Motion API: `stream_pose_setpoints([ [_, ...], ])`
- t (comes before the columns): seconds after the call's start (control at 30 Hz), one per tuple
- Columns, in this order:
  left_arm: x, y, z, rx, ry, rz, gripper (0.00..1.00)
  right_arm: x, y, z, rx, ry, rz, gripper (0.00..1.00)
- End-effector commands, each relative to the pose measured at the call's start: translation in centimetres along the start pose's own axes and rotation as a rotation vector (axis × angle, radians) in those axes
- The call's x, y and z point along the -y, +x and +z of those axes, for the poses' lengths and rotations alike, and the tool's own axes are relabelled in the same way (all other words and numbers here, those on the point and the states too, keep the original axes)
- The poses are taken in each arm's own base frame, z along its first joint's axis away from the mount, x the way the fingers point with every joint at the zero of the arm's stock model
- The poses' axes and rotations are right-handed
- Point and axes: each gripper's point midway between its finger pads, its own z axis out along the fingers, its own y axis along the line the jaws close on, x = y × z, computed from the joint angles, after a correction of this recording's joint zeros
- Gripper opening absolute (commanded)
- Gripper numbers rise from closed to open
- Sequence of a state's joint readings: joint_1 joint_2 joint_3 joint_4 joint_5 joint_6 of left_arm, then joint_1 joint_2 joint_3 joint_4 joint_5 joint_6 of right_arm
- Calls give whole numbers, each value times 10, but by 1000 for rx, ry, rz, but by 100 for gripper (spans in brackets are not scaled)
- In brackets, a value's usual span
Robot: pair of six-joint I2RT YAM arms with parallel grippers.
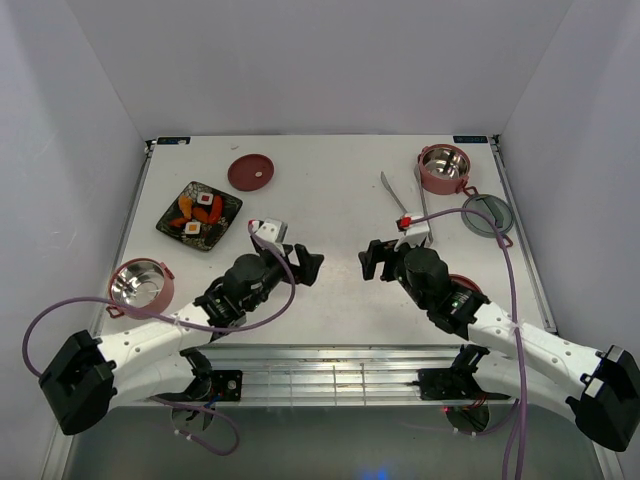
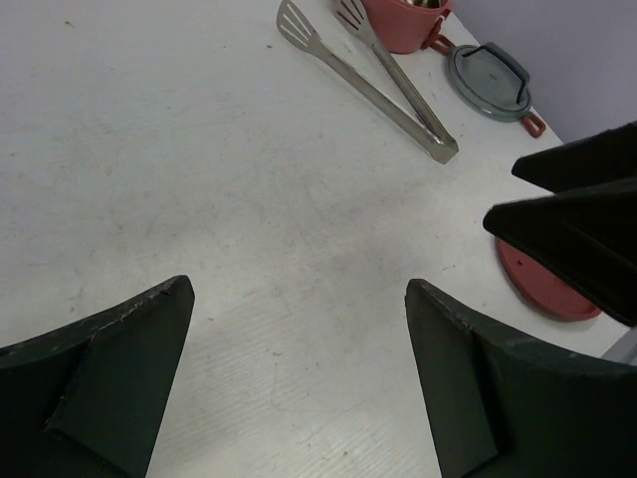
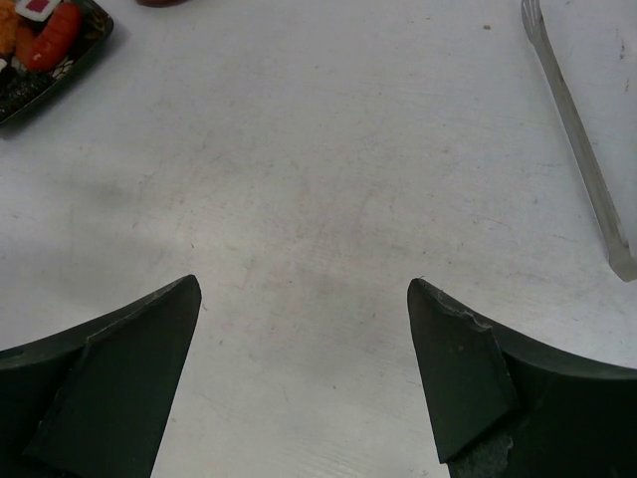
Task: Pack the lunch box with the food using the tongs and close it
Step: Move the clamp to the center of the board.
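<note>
Reaching for the tongs (image 1: pixel 405 205) in the upper right of the overhead frame, the right gripper (image 1: pixel 378 260), spread wide and empty like the left gripper (image 1: pixel 305 265), should straddle both arms mid-length.

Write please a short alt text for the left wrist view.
Silver tongs lie open on a white table, beside a red bowl tier and a grey lid. The camera's own dark jaws stand wide open below, holding nothing.
</note>
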State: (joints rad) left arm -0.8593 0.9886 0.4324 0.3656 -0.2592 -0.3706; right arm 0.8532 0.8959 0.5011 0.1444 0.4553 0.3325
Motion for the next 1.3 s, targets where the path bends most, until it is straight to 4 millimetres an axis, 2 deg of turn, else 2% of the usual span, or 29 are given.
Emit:
stream_pose_setpoints([
  [0.0, 6, -27, 16, 18, -47, -28, 98, -12, -27, -1, 40, -29, 8, 90],
  [0.07, -3, -19, 23, -20, -108, -27, 98, -15, -29, -2, 44, -45, 11, 90],
  [0.2, -11, -21, 34, -18, -165, -10, 98, -18, -34, -4, 54, -63, 10, 90],
  [0.23, -14, -24, 37, -16, -182, -8, 98, -19, -37, -5, 59, -69, 11, 90],
  [0.27, -15, -39, 42, 10, -196, -22, 98, -20, -39, -5, 64, -71, 14, 90],
  [0.33, -18, -44, 50, 6, -223, -36, 98, -20, -41, -5, 69, -71, 8, 90],
  [0.37, -16, -61, 56, 35, -226, -47, 98, -20, -41, -5, 68, -70, 6, 90],
  [0.47, -29, -49, 70, -52, -304, -50, 97, -15, -40, -5, 77, -51, -12, 90],
  [0.5, -23, -60, 75, -43, -300, -73, 93, -13, -39, -3, 77, -41, -34, 90],
  [0.53, -22, -55, 78, -68, -297, -75, 92, -9, -45, -2, 92, -11, -43, 90],
  [0.6, -20, -46, 75, -101, -286, -91, 90, -4, -48, 1, 86, 25, -68, 90],
  [0.63, -16, -42, 72, -114, -257, -108, 90, -1, -60, 2, 106, 62, -70, 90],
  [0.67, -10, -50, 66, -84, -223, -126, 90, 2, -63, 4, 107, 91, -68, 90],
  [0.7, -13, -38, 60, -99, -211, -127, 90, 6, -59, 11, 89, 123, -75, 90],
  [0.77, -5, -39, 52, -71, -151, -148, 93, 13, -70, 22, 95, 176, -68, 90],
  [0.8, -2, -44, 44, -48, -127, -160, 94, 20, -61, 37, 52, 211, -93, 90],
  [0.83, -8, -29, 39, -71, -133, -163, 96, 38, -64, 45, 39, 271, -96, 90],
  [0.87, -10, -26, 36, -69, -144, -187, 97, 40, -81, 54, 42, 276, -82, 90],
  [0.9, -12, -23, 32, -67, -150, -196, 97, 51, -72, 70, -15, 298, -84, 90],
  [0.93, -16, -11, 29, -88, -166, -198, 98, 72, -71, 78, -61, 313, -59, 90],
  [0.97, -15, -5, 27, -90, -174, -203, 98, 82, -71, 83, -90, 324, -46, 90],
  [1.0, -15, 0, 26, -98, -178, -195, 98, 103, -77, 92, -100, 371, -29, 90],
  [1.07, -7, 9, 24, -107, -181, -141, 98, 127, -77, 96, -127, 444, -37, 90],
  [1.1, -4, 11, 23, -109, -181, -118, 98, 151, -76, 101, -145, 497, -29, 90],
  [1.13, -2, 15, 23, -113, -182, -99, 98, 164, -72, 103, -162, 523, -19, 90],
  [1.17, 0, 18, 22, -118, -180, -84, 98, 175, -67, 105, -187, 540, -11, 91],
  [1.2, -3, 19, 22, -116, -190, -74, 98, 197, -57, 111, -223, 568, 17, 91],
  [1.27, -8, 23, 20, -102, -192, -62, 98, 214, -44, 117, -266, 587, 33, 95],
])
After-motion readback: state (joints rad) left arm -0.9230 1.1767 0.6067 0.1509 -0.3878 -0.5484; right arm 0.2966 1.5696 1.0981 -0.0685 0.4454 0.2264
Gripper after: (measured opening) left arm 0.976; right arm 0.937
